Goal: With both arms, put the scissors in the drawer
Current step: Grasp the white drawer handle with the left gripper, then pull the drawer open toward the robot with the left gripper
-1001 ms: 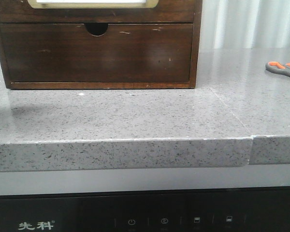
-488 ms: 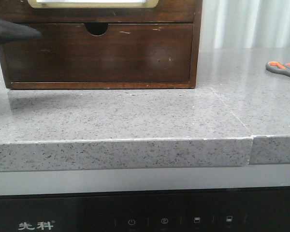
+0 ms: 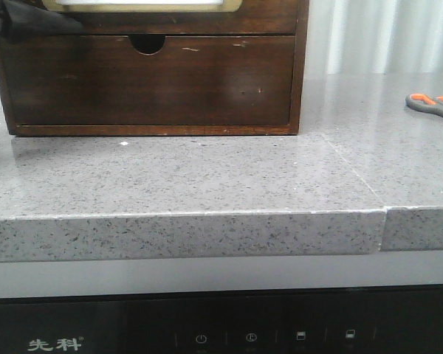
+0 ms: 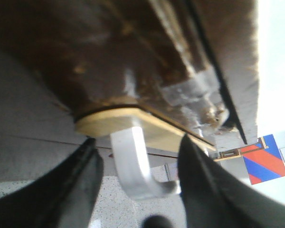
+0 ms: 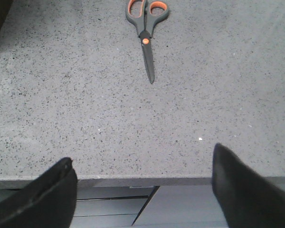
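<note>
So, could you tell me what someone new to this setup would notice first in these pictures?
Probably the dark wooden cabinet at the far left of the speckled grey counter, with the left gripper open around a white hook handle on the drawer. Next, the scissors lying flat on the counter off to the right, blades closed, with the open right gripper short of them at the counter's near edge.

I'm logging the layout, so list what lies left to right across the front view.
Left gripper at the top left corner → notched drawer front of the cabinet → bare grey counter → scissors at the right edge.
</note>
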Robot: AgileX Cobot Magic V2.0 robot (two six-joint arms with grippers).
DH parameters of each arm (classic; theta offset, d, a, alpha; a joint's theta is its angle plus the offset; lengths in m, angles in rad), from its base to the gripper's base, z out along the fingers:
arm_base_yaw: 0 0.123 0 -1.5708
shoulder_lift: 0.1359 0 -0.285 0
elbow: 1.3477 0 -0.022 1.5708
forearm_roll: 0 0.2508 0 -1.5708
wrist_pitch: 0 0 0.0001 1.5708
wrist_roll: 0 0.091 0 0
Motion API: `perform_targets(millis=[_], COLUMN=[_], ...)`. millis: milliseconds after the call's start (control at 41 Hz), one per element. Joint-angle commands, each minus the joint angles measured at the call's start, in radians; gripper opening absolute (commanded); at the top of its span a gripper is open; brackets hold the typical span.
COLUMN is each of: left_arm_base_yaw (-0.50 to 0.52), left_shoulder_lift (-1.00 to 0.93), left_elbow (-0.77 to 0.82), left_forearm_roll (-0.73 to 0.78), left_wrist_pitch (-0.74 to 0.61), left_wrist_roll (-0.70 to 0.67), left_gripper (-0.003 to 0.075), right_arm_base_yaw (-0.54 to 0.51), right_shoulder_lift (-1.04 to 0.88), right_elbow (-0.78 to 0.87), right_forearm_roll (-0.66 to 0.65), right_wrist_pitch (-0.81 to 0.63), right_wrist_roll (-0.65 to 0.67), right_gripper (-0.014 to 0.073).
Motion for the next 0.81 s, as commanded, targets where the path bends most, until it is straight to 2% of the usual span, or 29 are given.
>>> perform_targets(millis=[0,171,415,562,781], left_arm_base_yaw=[0.003,0.003,0.003,0.003,0.003], left_shoulder_lift=[-0.029,-0.029,-0.079,-0.169,-0.372], left_elbow=[-0.034,-0.034,0.003,0.090,0.304], left_forearm_roll=[-0.089,-0.089,-0.089,-0.089,-0.089], left_wrist_pitch=[0.053,0.099,0.158,0.205,0.209], left_wrist_roll=[-0.010,-0.010,0.006,0.036,0.067], left_gripper=[0.0235,0.0151,0.0146,0.0146,0.0146], right_arm_base_yaw=[0.000,0.000,0.000,0.000,0.000], right_shoulder_lift=[0.007,0.007,0.007,0.007,0.007], right_elbow=[-0.031,-0.031,-0.031,-0.031,-0.031], right_forearm_roll=[-0.022,-0.022,-0.022,-0.022,-0.022], right_wrist_pitch=[-0.072,-0.072,-0.072,-0.072,-0.072], right_wrist_roll=[-0.001,-0.001,-0.001,-0.001,-0.001], right_gripper=[0.0602,0.0602,0.0602,0.0597,0.0597])
